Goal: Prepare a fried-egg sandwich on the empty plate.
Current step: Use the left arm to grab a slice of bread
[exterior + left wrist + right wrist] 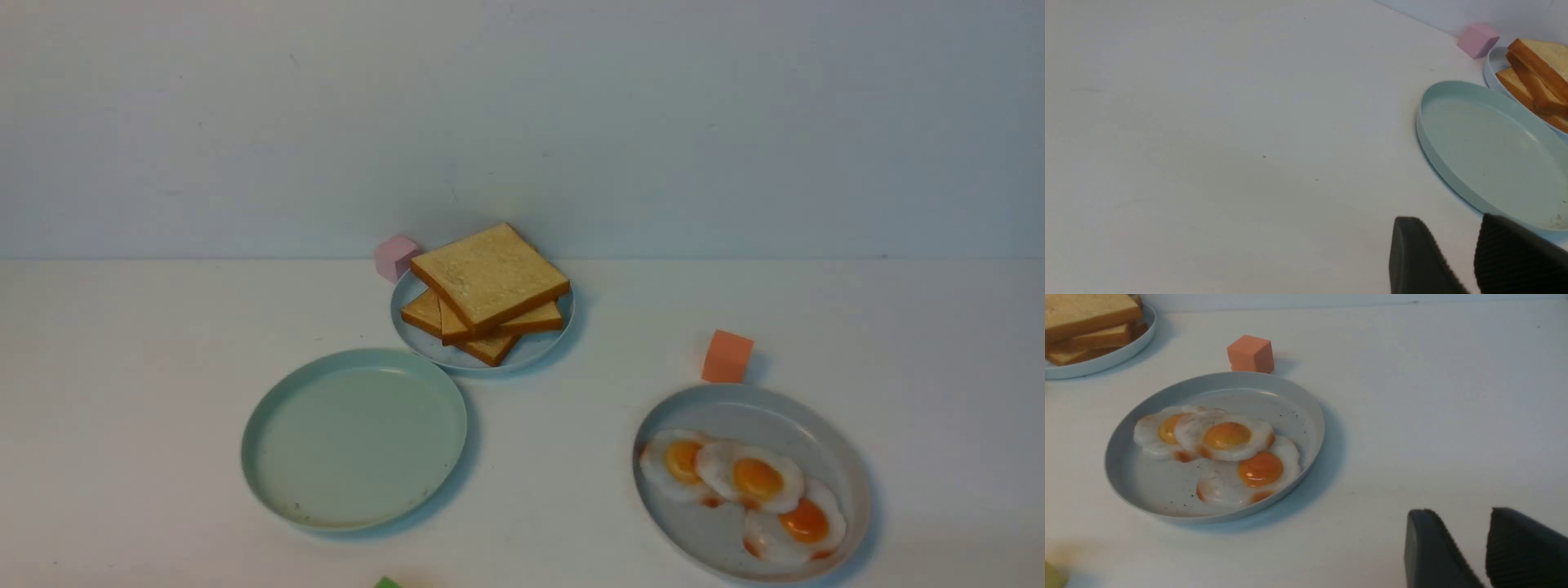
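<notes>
Though parted, all fingers empty

The round pale mint-green plate lies open from above and from the wide white tabletop on its left. Its far rim sits just beside the smaller pale blue plate stacked with golden toast slices. A pink cube flanks that plate. An orange cube stands by the grey-blue speckled egg plate. Open table separates the two near plates.
</notes>
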Robot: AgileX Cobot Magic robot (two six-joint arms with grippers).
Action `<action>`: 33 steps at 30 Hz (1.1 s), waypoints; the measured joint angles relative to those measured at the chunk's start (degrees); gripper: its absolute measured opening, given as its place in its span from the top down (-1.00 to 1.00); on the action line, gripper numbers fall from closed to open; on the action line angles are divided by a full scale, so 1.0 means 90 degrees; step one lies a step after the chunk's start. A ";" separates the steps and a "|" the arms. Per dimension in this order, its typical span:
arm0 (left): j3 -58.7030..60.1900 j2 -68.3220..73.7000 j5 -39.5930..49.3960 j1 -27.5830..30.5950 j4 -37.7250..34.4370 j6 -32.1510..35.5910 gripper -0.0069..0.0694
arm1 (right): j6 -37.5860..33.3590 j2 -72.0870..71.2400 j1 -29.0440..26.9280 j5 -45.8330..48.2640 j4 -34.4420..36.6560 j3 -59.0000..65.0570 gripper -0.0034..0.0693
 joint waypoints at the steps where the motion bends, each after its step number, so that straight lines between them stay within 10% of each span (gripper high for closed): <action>1: 0.0000 0.0000 -0.0008 0.0000 0.0045 0.0000 0.19 | 0.0000 0.0000 0.0000 0.0000 0.0000 0.0000 0.25; 19: -0.0206 0.0008 -0.2355 0.0000 -0.2337 -0.1851 0.23 | 0.0006 0.0000 0.0000 0.0000 0.0000 0.0000 0.25; 26: -0.2174 0.1452 -0.1048 -0.0190 -0.1331 -0.0239 0.72 | 0.0000 0.0000 0.0263 0.0000 0.0000 0.0000 0.25; 33: -0.3982 0.3283 0.0671 -0.1985 -0.1096 0.1270 0.85 | 0.0000 0.0000 0.0263 -0.0060 0.0000 0.0002 0.25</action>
